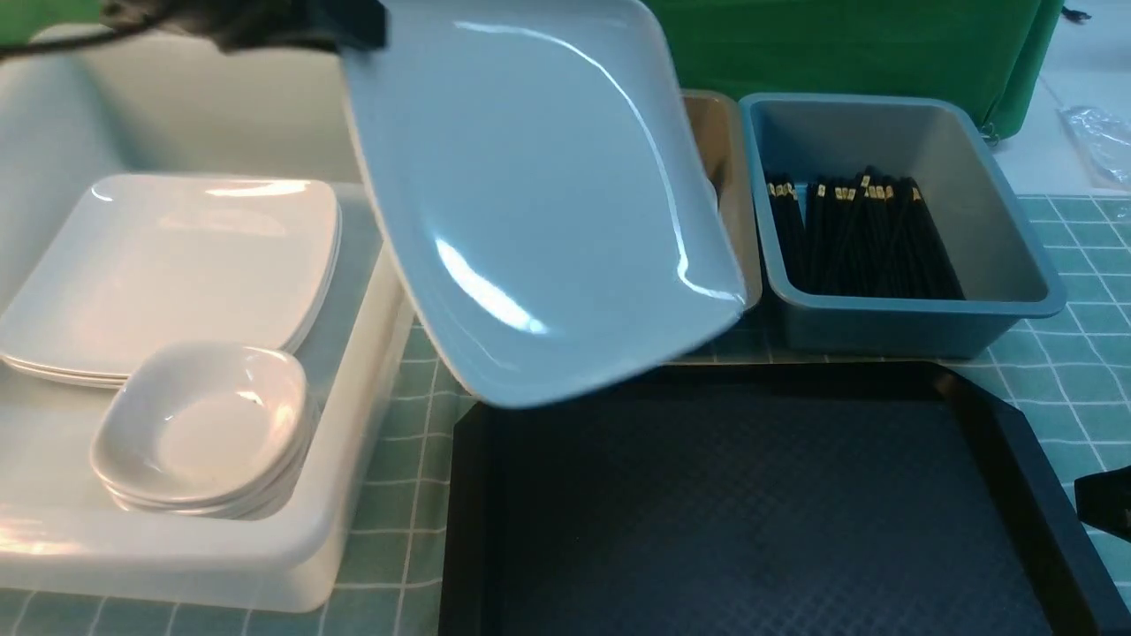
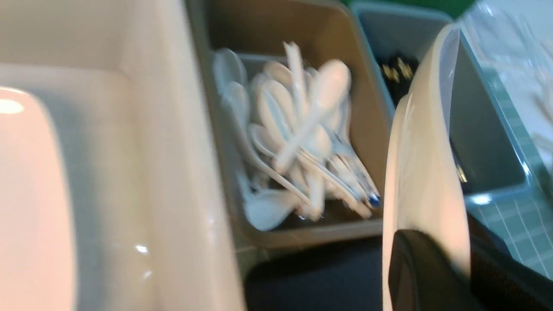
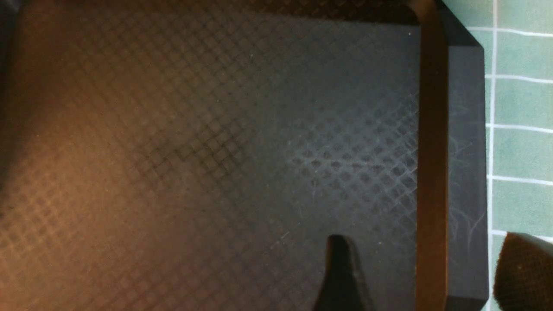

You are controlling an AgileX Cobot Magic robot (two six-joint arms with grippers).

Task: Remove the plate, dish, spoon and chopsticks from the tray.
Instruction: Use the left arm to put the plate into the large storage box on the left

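My left gripper (image 1: 349, 26) is shut on the rim of the large white plate (image 1: 548, 203). The plate hangs tilted in the air above the gap between the white bin and the tray's far edge. In the left wrist view the plate (image 2: 425, 151) runs edge-on between the black fingers (image 2: 414, 268). The black tray (image 1: 751, 503) lies at the front with a bare diamond-textured floor (image 3: 216, 129). My right gripper (image 3: 432, 268) stands open, astride the tray's right rim (image 3: 430, 129), with nothing held; only its tip (image 1: 1104, 499) shows in the front view.
A white bin (image 1: 353, 424) on the left holds stacked plates (image 1: 177, 265) and stacked small dishes (image 1: 208, 424). A grey-brown bin (image 2: 345, 52) holds several white spoons (image 2: 298, 129). A blue-grey bin (image 1: 1016, 265) holds several black chopsticks (image 1: 861, 234).
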